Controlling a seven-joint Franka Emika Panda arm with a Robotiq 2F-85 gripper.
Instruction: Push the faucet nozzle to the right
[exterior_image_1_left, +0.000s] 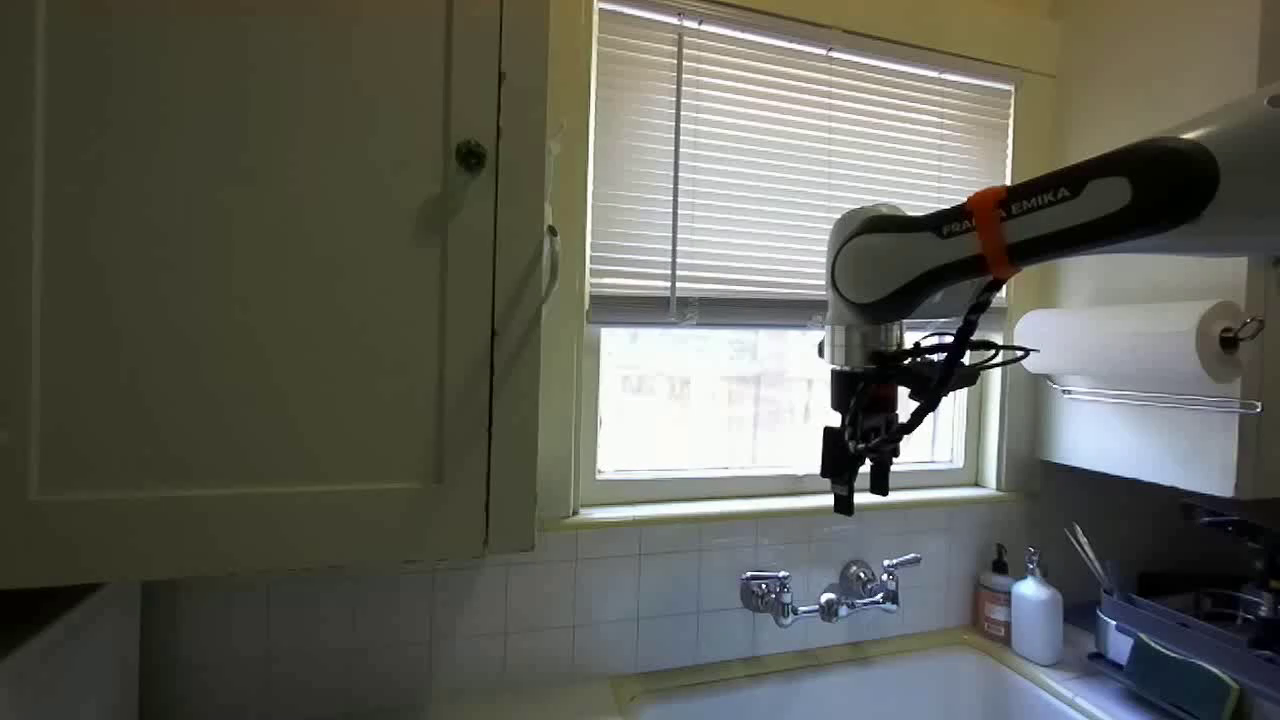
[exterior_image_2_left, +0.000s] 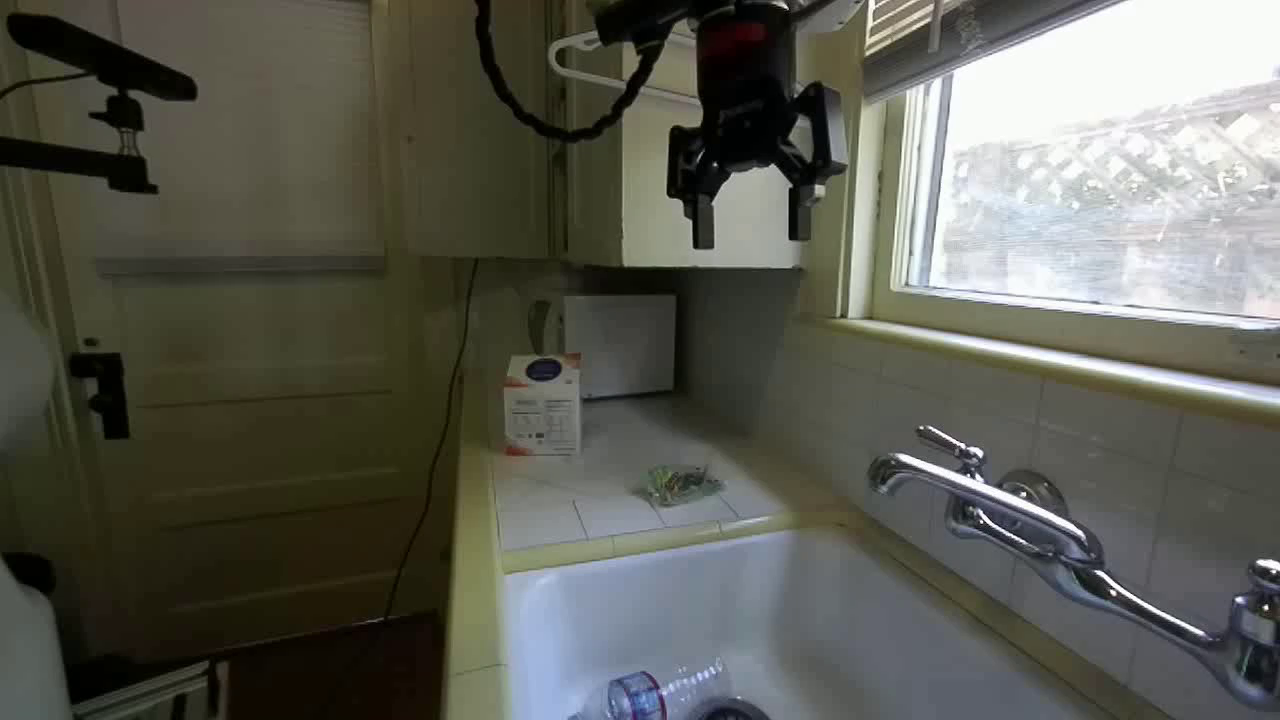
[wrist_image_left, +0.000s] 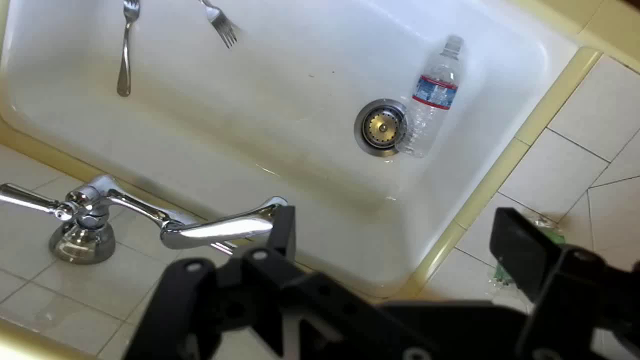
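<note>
The faucet nozzle (exterior_image_2_left: 985, 494) is a slim chrome spout on a two-handled wall tap (exterior_image_1_left: 832, 603) above the sink. In an exterior view it is swung sideways, almost along the wall, toward the far handle. In the wrist view the nozzle (wrist_image_left: 217, 231) slants up to the right, and a finger partly covers its tip. My gripper (wrist_image_left: 403, 237) is open with nothing between its fingers. Both exterior views show the gripper (exterior_image_1_left: 861, 490) pointing down, well above the tap and apart from it; it also hangs near the window (exterior_image_2_left: 750, 225).
A white sink (exterior_image_2_left: 600, 590) lies below, with a clear plastic bottle (wrist_image_left: 434, 92), a drain (wrist_image_left: 381, 127) and forks (wrist_image_left: 126, 55). The window sill (exterior_image_1_left: 780, 508) juts out above the tap. Soap bottles (exterior_image_1_left: 1037, 612) and a dish rack (exterior_image_1_left: 1180, 640) stand beside the sink.
</note>
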